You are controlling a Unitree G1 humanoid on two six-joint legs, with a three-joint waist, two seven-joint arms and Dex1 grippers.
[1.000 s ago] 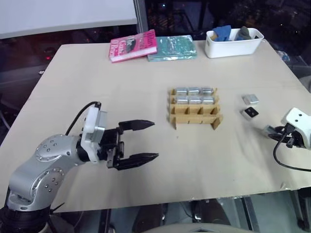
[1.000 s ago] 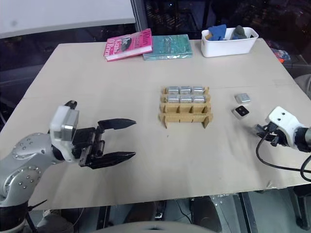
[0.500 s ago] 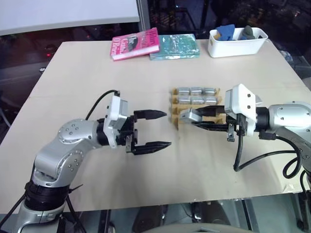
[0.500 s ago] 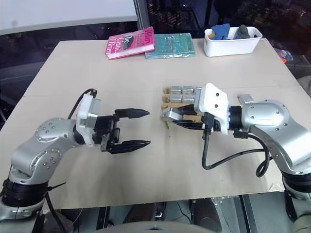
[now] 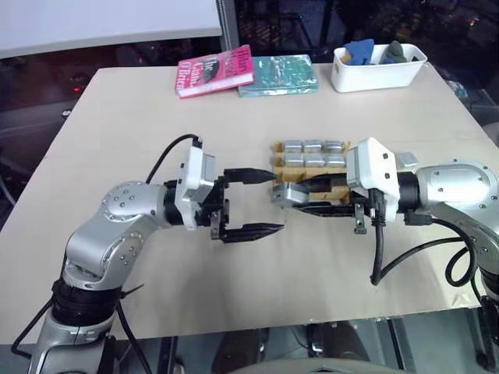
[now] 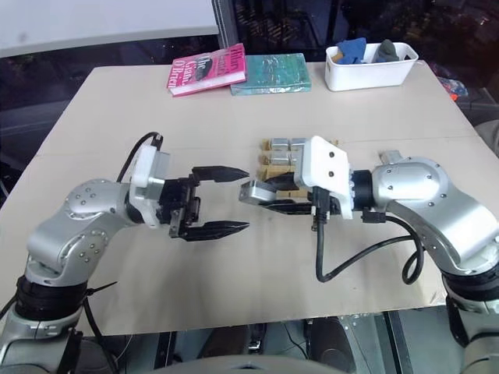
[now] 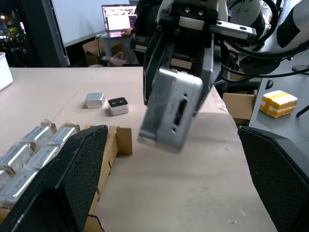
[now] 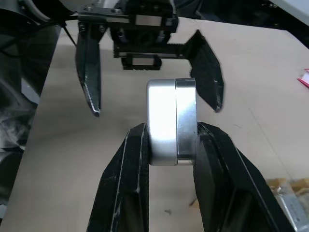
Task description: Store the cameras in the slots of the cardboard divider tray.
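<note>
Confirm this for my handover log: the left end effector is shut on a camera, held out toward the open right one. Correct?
No, the sides are swapped. The right end effector is shut on the camera, held out toward the open left end effector. The right wrist view shows it.

The tabletop (image 5: 156, 109) is evenly and brightly lit from above, with only soft, short shadows under the arms, while the surroundings beyond its edges stay dark. In the left wrist view the 2 near fingers (image 7: 63, 179) are large, dark and out of focus. A faint sheen sits on the held camera (image 8: 171, 121).
</note>
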